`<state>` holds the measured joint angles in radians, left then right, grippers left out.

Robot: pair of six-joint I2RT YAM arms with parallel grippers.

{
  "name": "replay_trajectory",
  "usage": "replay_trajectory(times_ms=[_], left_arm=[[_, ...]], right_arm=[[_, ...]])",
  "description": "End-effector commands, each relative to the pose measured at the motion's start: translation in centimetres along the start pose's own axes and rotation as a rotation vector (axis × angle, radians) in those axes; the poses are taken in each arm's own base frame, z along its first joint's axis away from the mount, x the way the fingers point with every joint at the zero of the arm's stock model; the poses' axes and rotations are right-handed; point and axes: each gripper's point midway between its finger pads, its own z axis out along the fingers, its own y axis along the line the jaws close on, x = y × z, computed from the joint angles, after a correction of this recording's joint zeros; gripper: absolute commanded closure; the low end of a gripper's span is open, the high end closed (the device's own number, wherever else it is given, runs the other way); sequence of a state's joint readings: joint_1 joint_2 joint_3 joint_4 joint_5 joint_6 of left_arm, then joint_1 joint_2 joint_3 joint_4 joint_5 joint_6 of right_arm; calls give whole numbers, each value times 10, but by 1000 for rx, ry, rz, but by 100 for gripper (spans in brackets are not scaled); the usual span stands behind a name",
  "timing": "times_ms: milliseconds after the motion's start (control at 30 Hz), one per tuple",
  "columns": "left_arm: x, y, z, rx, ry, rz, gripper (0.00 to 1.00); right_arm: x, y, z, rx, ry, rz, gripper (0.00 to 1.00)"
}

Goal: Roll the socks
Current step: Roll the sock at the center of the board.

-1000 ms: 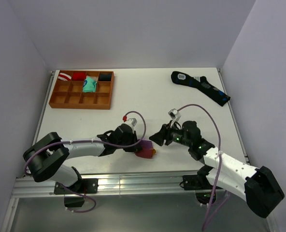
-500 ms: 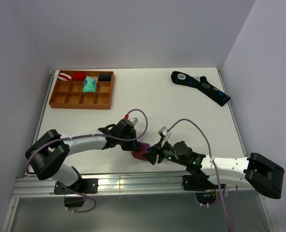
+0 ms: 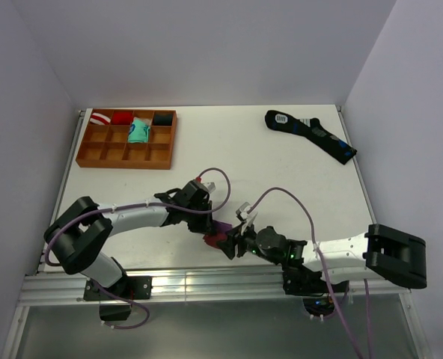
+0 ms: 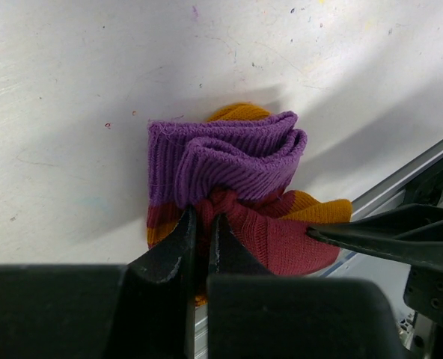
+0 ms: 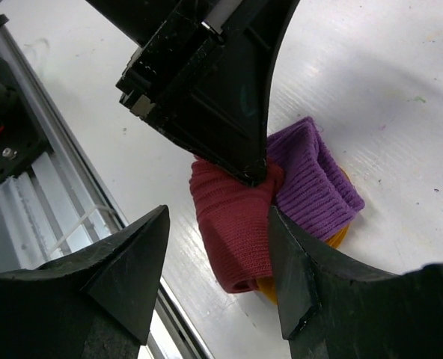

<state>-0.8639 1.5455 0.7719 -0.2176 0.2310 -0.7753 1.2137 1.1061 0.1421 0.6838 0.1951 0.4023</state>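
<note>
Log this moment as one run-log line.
sock: bunched, purple cuff folded over | left end effector: shut on sock | right end effector: open, fingers either side of maroon part

The right gripper (image 5: 218, 218) stands open, its two black fingers (image 5: 124, 273) spread on either side of the sock (image 5: 235, 250) without touching it. The sock lies bunched on the white table (image 5: 401, 90): a maroon fold faces the camera, the purple cuff (image 5: 311, 183) sits behind it, and an orange edge (image 5: 340, 235) shows underneath. The left gripper (image 5: 255, 176) reaches down from above, fingertips pinched together on the maroon fabric where it meets the cuff. A metal rail (image 5: 49, 198) runs along the table edge just beside the sock.
</note>
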Motion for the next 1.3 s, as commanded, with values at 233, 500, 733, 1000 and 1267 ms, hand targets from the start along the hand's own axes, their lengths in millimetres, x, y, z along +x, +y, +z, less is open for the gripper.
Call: replay_trajectory(times_ms=[233,500,733,1000,1267], left_arm=[[20,19,4,-62,110,-19,100],[22,23,5,-42,126,-49,100],[23,29,6,-36,127,-72,100],[27,33,9,-15,122,-111,100],[21,34,1,-16,49,-167,100]], right_arm=[[10,-3,9,56,-22,-22,38],[37,-6,11,77,23,-24,38],[46,-15,10,113,32,-6,43],[65,-25,9,143,83,69,69],[87,-42,4,173,165,213,71]])
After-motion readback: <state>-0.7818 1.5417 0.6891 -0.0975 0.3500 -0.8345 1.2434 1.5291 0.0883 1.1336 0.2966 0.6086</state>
